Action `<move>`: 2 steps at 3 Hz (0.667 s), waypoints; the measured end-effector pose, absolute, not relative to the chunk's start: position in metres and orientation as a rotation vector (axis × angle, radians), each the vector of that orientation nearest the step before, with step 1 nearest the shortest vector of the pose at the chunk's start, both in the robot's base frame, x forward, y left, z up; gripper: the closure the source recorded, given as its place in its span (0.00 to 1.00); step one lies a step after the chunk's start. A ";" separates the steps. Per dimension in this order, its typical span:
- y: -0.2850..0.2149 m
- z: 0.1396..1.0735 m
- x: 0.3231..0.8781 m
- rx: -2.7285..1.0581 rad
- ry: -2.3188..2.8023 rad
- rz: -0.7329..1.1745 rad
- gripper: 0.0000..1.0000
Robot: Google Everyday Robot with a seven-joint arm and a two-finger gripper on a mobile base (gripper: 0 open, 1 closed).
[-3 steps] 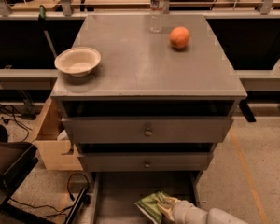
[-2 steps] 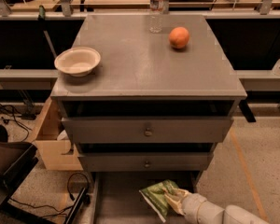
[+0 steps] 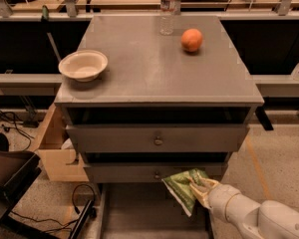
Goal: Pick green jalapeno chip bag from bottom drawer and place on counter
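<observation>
The green jalapeno chip bag (image 3: 183, 187) hangs in my gripper (image 3: 200, 190), lifted above the bottom drawer (image 3: 139, 218) and in front of the lower knobbed drawer. The gripper is shut on the bag's right edge; my white arm (image 3: 249, 214) reaches in from the lower right. The bottom drawer is pulled out, with its grey floor showing below the bag. The counter (image 3: 139, 68) is the grey cabinet top above, well higher than the bag.
On the counter stand a cream bowl (image 3: 83, 64) at the left, an orange (image 3: 192, 40) at the back right and a clear water bottle (image 3: 168, 6) at the back. A cardboard box (image 3: 55, 148) sits left of the cabinet. Cables lie on the floor at lower left.
The gripper has risen with the chip bag, from low in the bottom drawer up to the level of the lower knobbed drawer, and shifted a little to the right.
</observation>
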State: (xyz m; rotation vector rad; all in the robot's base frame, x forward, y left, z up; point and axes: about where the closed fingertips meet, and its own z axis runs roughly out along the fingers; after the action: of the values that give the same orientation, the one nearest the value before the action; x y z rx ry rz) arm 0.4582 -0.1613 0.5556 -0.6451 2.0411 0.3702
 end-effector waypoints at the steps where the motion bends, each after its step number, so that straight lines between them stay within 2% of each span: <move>1: -0.183 0.602 0.463 -0.642 2.081 0.217 1.00; 2: -0.196 0.642 0.463 -0.661 2.114 0.068 1.00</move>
State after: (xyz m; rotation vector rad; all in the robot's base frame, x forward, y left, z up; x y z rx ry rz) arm 0.4628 -0.1955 0.6420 -0.6611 2.1142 0.0683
